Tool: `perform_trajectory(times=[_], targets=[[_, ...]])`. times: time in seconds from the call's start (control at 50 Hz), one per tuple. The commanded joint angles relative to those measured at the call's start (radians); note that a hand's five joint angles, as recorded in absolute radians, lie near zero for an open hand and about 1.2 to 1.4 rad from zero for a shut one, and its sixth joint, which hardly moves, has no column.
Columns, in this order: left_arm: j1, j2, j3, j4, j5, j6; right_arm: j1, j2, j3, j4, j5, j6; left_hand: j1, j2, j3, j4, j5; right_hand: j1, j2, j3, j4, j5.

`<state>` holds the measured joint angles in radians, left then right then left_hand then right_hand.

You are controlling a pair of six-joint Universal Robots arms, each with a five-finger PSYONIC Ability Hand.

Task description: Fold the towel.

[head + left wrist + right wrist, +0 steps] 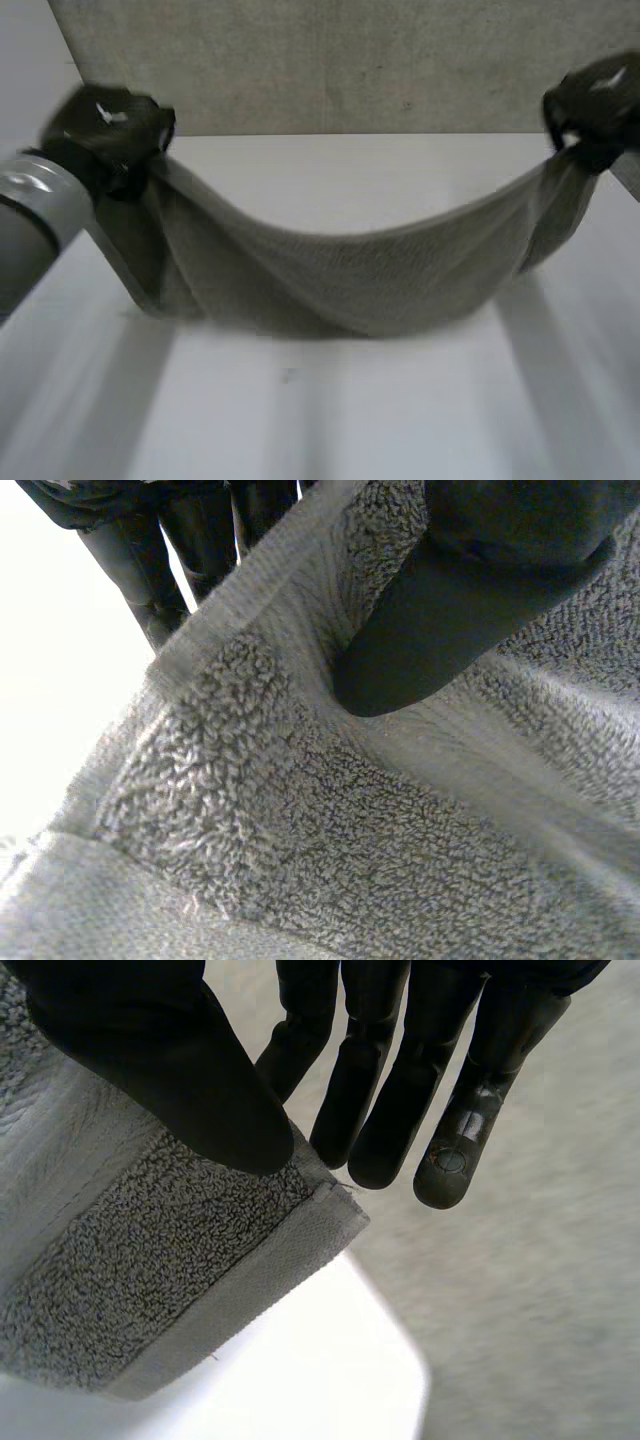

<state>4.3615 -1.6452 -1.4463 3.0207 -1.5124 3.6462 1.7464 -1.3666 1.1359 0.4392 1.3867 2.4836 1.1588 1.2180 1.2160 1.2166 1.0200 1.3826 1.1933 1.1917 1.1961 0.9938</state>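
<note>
Both hands are pinching the towel (340,270), the left hand (110,130) and right hand (595,105) each at one corner, and its middle is sagging above the table (350,410). I am thinking the lift is going on; next, the corners are needing an even carry across.

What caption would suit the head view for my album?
Left robot hand and right robot hand hold a grey towel up by its ends, middle sagging.
</note>
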Motion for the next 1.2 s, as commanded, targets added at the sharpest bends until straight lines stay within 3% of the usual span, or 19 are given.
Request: perform_trajectory(times=[0.02,0.1,0.22,0.26,0.32,0.44,0.5,0.54,0.62,0.72,0.84,0.86,0.88,0.9,0.94,1.06,1.2], targets=[[0.032,-0.308,0.094,0.015,0.001,0.005,0.03,0.257,-0.053,-0.025,0.008,-0.012,0.237,0.178,0.18,0.18,0.202,0.014,0.203,0.205,0.2,0.228],[0.03,-0.462,0.287,0.021,0.0,0.002,0.056,0.384,-0.168,-0.149,0.008,0.059,0.237,0.178,0.18,0.18,0.202,0.014,0.203,0.205,0.2,0.228],[0.026,-0.539,0.574,0.044,-0.009,-0.021,0.062,0.417,-0.272,-0.392,0.015,0.212,0.237,0.178,0.18,0.18,0.202,0.014,0.203,0.205,0.2,0.228],[0.021,-0.551,0.766,0.084,-0.017,-0.066,0.061,0.38,-0.301,-0.579,0.082,0.299,0.237,0.178,0.18,0.18,0.202,0.014,0.203,0.205,0.2,0.228],[0.016,-0.542,0.907,0.116,-0.026,-0.15,0.061,0.293,-0.289,-0.715,0.144,0.346,0.237,0.178,0.18,0.18,0.202,0.014,0.203,0.205,0.2,0.228],[0.013,-0.492,0.972,0.098,-0.065,-0.267,0.059,0.179,-0.216,-0.737,0.117,0.36,0.237,0.178,0.18,0.18,0.202,0.014,0.203,0.205,0.2,0.228],[0.009,-0.433,0.886,0.01,-0.072,-0.307,0.054,0.129,-0.142,-0.678,0.06,0.354,0.237,0.178,0.18,0.18,0.202,0.014,0.203,0.205,0.2,0.228],[0.01,-0.38,0.726,-0.077,-0.069,-0.308,0.051,0.112,-0.072,-0.555,0.003,0.339,0.237,0.178,0.18,0.18,0.202,0.014,0.203,0.205,0.2,0.228],[0.023,-0.326,0.504,-0.105,-0.066,-0.31,0.039,0.107,0.002,-0.441,-0.038,0.305,0.237,0.178,0.18,0.18,0.202,0.014,0.203,0.205,0.2,0.228],[0.038,-0.237,0.062,0.028,-0.055,-0.291,0.018,0.127,0.201,-0.335,-0.064,0.106,0.237,0.178,0.18,0.18,0.202,0.014,0.203,0.205,0.2,0.228],[0.047,-0.197,-0.164,0.153,-0.035,-0.222,0.007,0.188,0.301,-0.358,-0.058,0.015,0.237,0.178,0.18,0.18,0.202,0.014,0.203,0.205,0.2,0.228],[0.046,-0.183,-0.216,0.182,-0.031,-0.195,0.011,0.204,0.321,-0.375,-0.057,0.021,0.237,0.178,0.18,0.18,0.202,-0.131,0.059,0.06,0.056,0.084],[0.036,-0.17,-0.257,0.203,-0.029,-0.175,0.016,0.216,0.337,-0.39,-0.057,0.037,0.237,0.178,0.18,0.18,0.202,-0.463,-0.274,-0.273,-0.277,-0.249],[0.036,-0.169,-0.258,0.204,-0.029,-0.175,0.016,0.216,0.337,-0.39,-0.057,0.037,0.237,0.178,0.18,0.18,0.202,-0.467,-0.277,-0.276,-0.28,-0.252],[0.032,-0.156,-0.29,0.219,-0.029,-0.163,0.019,0.236,0.355,-0.424,-0.057,0.107,0.237,0.178,0.18,0.18,0.202,-0.903,-0.713,-0.712,-0.716,-0.688],[-0.017,-0.056,-0.318,0.224,-0.032,-0.161,0.031,0.239,0.361,-0.459,-0.058,0.25,0.237,0.178,0.18,0.18,0.202,-1.116,-0.926,-0.925,-0.929,-0.901],[-0.048,0.099,-0.234,0.219,-0.034,-0.163,0.178,0.222,0.352,-0.523,-0.049,0.417,0.237,0.178,0.18,0.18,0.202,-1.177,-0.988,-0.986,-0.99,-0.963]])
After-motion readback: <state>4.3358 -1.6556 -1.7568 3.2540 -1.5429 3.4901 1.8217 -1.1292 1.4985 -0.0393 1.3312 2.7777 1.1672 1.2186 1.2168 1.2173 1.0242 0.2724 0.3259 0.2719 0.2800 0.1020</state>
